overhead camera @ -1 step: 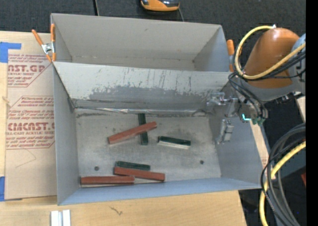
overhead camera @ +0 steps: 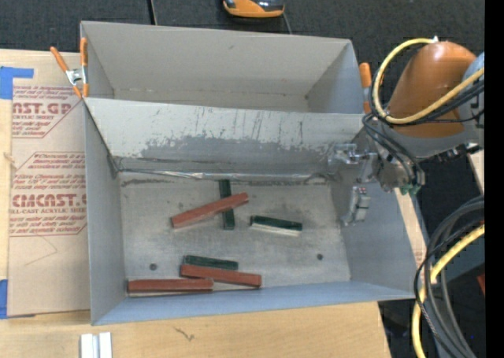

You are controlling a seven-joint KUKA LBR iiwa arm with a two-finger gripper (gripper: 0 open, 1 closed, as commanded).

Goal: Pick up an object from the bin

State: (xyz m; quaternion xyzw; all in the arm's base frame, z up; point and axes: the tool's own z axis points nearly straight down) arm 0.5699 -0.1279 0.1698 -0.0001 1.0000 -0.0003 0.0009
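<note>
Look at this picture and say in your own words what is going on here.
A robot arm's gripper hangs over the right side of a grey bin, and nothing has been picked up yet. Nearest to it, toward the bin's middle, lies a dark green bar with a pale edge. Beyond that, a reddish-brown stick lies across a dark green stick. Three more bars lie near the front wall.
</note>
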